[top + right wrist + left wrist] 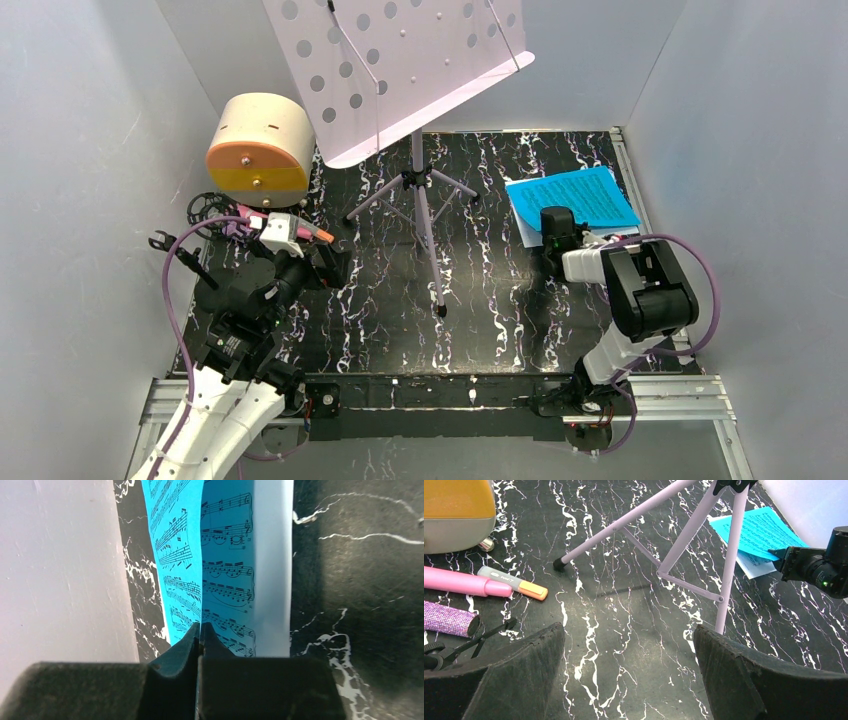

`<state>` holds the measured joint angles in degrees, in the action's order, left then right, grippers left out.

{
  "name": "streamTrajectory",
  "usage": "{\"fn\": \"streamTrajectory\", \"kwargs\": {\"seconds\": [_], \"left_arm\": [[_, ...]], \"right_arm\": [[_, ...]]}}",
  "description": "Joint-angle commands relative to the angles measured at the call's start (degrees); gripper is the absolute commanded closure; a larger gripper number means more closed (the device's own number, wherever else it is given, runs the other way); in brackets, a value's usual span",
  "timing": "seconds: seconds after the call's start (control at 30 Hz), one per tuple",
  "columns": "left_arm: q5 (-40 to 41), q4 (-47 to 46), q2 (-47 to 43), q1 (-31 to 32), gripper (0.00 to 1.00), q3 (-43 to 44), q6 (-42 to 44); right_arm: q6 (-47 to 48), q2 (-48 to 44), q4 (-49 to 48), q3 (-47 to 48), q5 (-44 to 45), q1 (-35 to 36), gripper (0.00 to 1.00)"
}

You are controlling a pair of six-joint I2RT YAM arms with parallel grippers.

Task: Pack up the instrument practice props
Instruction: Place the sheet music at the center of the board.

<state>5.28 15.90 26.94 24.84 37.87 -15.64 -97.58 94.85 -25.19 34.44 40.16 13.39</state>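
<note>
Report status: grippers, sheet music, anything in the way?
Left gripper open, empty. Right gripper shut on blue sheet music edge. Music stand upright mid-table, apart from the sheets.

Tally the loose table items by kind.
Microphones (pink handheld microphone, purple glitter microphone): 2
Lilac perforated metal music stand: 1
Sheets (blue paper music sheet, white paper music sheet): 2
Black microphone tripod: 1
Pale marker with orange cap: 1
Cream-and-orange round case: 1
Total: 8
</note>
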Motion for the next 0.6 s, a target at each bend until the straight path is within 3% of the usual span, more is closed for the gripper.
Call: {"fn": "streamTrajectory", "kwargs": {"seconds": [0.0, 0.2, 0.57], "left_arm": [[-0.4, 0.1, 0.3, -0.4, 0.02, -0.7, -0.3], [-0.4, 0.1, 0.1, -0.4, 0.02, -0.7, -0.3], [-0.6, 0.1, 0.2, -0.5, 0.02, -0.7, -0.3]], "right_arm": [[-4.2, 1.5, 3.5, 3.7, 5.0, 0.8, 0.94], [-4.8, 2.4, 4.6, 4.6, 4.2, 1.3, 0.88], [-5.0, -0.8, 12.2, 4.7, 4.7, 4.9, 0.43]]}}
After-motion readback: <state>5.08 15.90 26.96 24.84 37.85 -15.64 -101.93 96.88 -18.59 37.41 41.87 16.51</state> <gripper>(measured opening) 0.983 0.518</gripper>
